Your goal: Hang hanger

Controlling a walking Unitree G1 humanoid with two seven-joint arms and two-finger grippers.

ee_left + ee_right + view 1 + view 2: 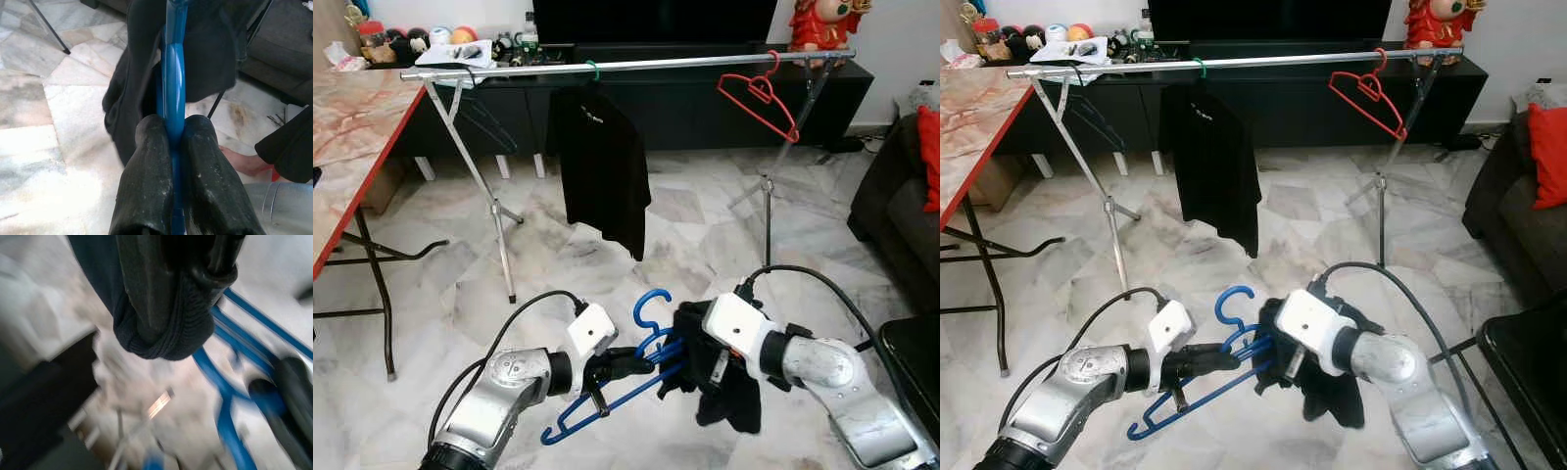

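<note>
While the left gripper [641, 360] pinches the blue hanger [651, 318] low above the floor, its jaws pressed on it, the right gripper [690, 364] grips a dark garment [729, 401] beside it.

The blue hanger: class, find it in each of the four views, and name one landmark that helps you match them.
Left eye view: blue hanger low in the centre, between the two grippers.
Right eye view: low, left of centre.
Left wrist view: its bar runs up the middle, pinched between the left gripper fingers.
Right wrist view: blurred blue bars beside the dark garment.
Shared landmark: that dark garment, next to the hanger everywhere.
</note>
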